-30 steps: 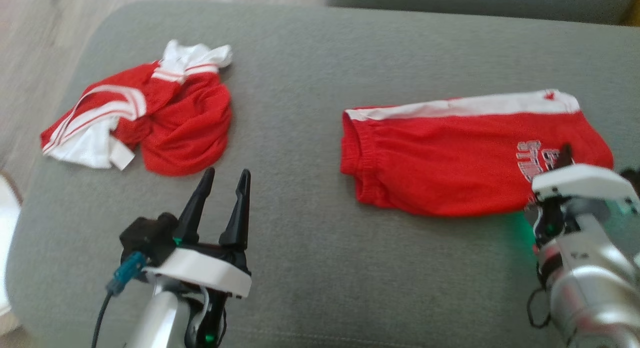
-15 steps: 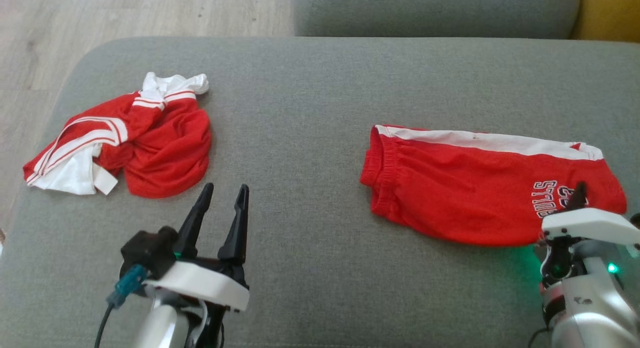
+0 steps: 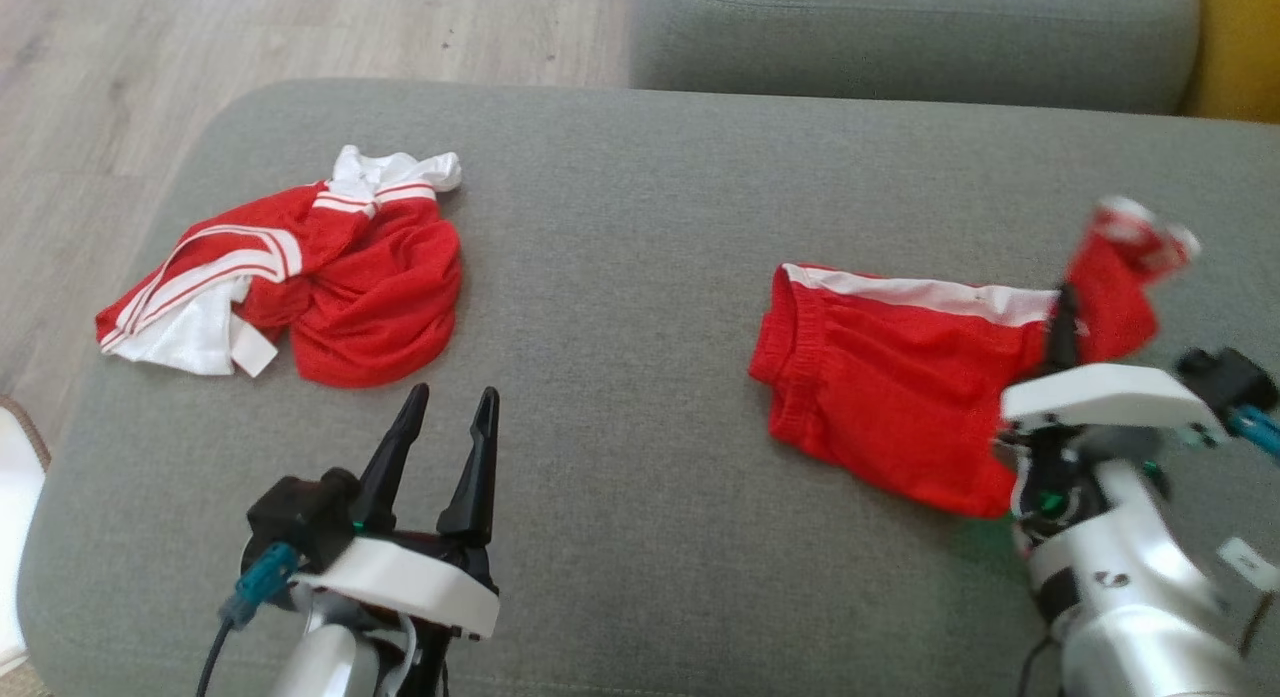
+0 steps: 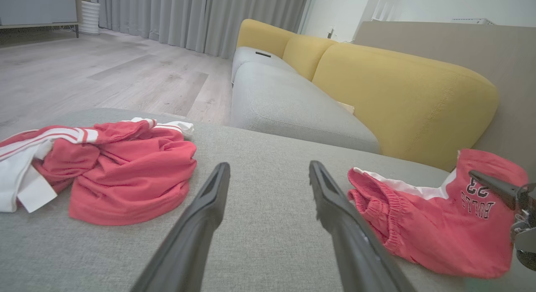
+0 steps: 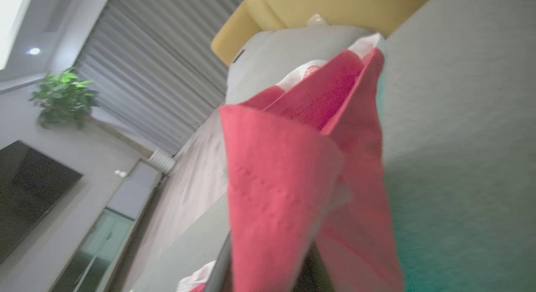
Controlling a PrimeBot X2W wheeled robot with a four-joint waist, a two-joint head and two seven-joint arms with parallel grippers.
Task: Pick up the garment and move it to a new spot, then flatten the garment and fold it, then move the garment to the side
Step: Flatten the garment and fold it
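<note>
Head view: the right gripper [image 3: 1062, 327], clamped on the hem end of the red shorts [image 3: 900, 397], lifts it off the right half of the grey cushion [image 3: 620, 277], where it lay flat a moment ago; the waistband stays down. A fold seems begun. The left gripper [image 3: 452, 397] hovers spread, empty.

At lower left of the head view, the left gripper [image 3: 451, 397] has two long, tapering black fingers [image 3: 475, 457] on a flat white mounting plate [image 3: 400, 582], with a black box-shaped module [image 3: 300, 512], a teal plug [image 3: 258, 577] and a dark cable [image 3: 205, 662] beside a silvery forearm [image 3: 320, 667]. At lower right, the right gripper [image 3: 1062, 322] carries a matching white plate [image 3: 1100, 395] above a rounded silver forearm [image 3: 1130, 587] with a green light [image 3: 1048, 501].
</note>
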